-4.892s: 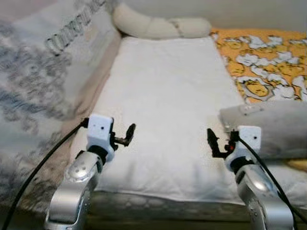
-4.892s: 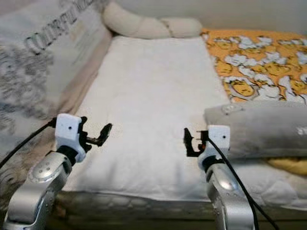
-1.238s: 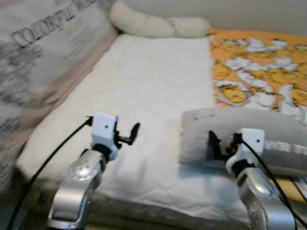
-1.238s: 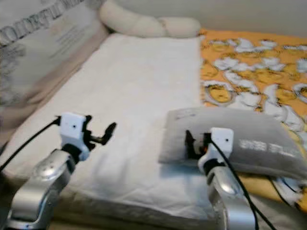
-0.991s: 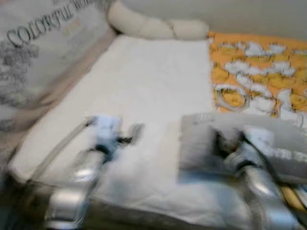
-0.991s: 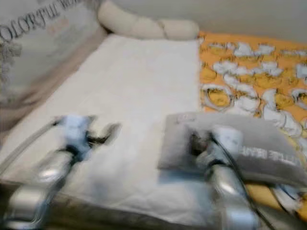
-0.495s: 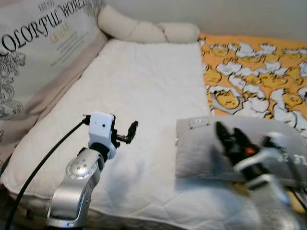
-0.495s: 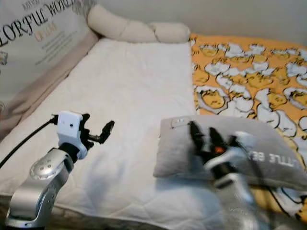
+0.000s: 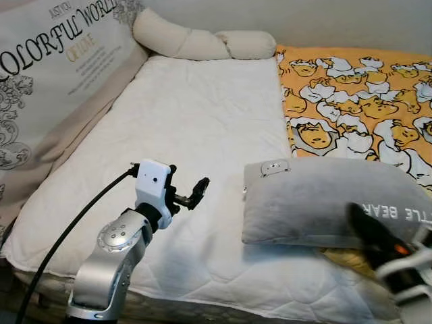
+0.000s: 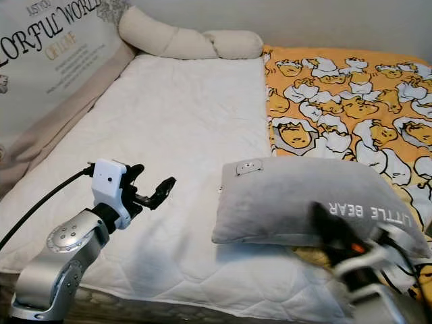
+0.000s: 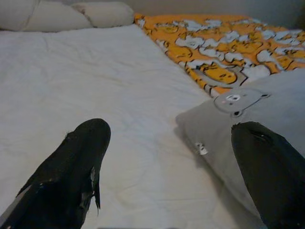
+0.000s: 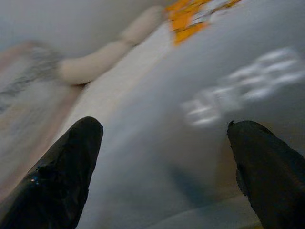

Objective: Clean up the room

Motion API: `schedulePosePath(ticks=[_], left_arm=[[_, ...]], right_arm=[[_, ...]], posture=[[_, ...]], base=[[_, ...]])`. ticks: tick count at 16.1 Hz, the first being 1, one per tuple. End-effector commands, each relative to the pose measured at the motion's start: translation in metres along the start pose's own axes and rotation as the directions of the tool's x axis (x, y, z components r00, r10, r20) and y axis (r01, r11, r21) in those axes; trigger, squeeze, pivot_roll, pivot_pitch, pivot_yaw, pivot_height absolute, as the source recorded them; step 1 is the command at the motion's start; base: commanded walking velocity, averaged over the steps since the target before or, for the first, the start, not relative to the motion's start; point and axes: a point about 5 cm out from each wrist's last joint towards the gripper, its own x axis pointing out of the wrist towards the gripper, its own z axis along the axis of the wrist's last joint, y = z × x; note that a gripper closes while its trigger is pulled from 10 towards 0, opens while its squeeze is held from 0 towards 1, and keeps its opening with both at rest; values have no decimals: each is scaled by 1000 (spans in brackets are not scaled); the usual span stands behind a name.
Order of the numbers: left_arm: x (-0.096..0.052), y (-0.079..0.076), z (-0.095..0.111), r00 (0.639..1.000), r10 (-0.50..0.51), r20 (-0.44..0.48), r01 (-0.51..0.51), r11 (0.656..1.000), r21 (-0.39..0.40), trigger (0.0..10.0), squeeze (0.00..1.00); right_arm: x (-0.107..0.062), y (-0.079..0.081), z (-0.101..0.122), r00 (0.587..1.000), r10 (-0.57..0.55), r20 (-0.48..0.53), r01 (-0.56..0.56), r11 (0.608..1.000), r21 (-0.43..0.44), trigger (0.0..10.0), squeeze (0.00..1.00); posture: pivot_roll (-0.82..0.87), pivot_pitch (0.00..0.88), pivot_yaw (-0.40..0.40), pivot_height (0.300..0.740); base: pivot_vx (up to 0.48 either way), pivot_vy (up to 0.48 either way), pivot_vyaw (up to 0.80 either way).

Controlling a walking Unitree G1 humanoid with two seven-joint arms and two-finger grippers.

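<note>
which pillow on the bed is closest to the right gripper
The grey pillow. The right gripper hovers over its near edge; the cream bolster lies at the far end.

White mattress pad (image 9: 202, 135): cream bolster (image 9: 202, 42) at its head, printed headboard cushion (image 9: 47, 74) along its left edge.

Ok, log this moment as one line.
grey pillow: on bed, ungrasped | right hand: open, over pillow's near edge | left hand: open, above white mattress

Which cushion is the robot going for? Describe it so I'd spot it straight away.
On the bed's white mattress pad, at the near edge of the orange cartoon blanket, lies a grey pillow. Unlike the cream bolster at the far end, it carries a small bear patch and white lettering.
</note>
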Motion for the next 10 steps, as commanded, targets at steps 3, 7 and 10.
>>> schedulePosePath(ticks=[3,7,10], left_arm=[[14,14,6,1000,17,12,-17,998,-52,10000,1000],[61,25,17,998,-64,22,68,971,-228,10000,0],[90,3,-5,973,-215,-85,176,927,-331,10000,0]], right_arm=[[7,-17,51,977,-86,194,104,991,-87,10000,1000],[19,-63,104,893,-361,270,439,834,-334,10000,1000],[28,-90,116,812,-516,274,583,745,-324,10000,1000]], posture=[[-25,0,1,740],[-67,0,27,740],[-104,0,62,740]], base=[[0,0,0],[0,0,0],[0,0,0]])
